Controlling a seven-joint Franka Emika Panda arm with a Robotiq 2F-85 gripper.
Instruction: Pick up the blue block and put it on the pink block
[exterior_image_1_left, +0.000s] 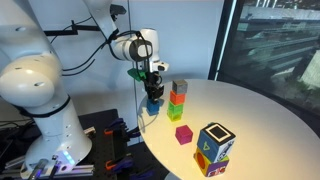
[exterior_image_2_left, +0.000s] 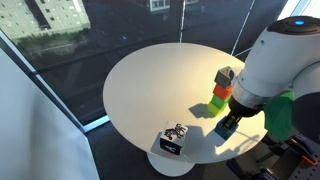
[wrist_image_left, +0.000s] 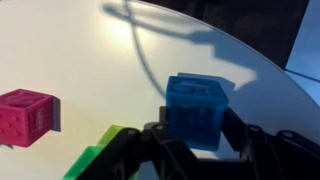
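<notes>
My gripper (wrist_image_left: 198, 138) is clamped on the blue block (wrist_image_left: 197, 105), with the jaws against two opposite side faces. The block sits centre-right in the wrist view and appears to be clear of the table (wrist_image_left: 90, 50). The pink block (wrist_image_left: 25, 115) lies at the left edge, well apart. I judge the blue block to be light and rigid, with flat faces that grip well. Hold it squarely at mid-height with moderate force.

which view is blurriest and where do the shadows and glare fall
Wrist view: the softest, with the gripper a dark blur flanking the blue block; a thin curved shadow crosses the table; the pink block throws a short shadow to its right. In both exterior views the table is bright, near washed out; in an exterior view the blue block looks dark beneath the robot arm.
</notes>
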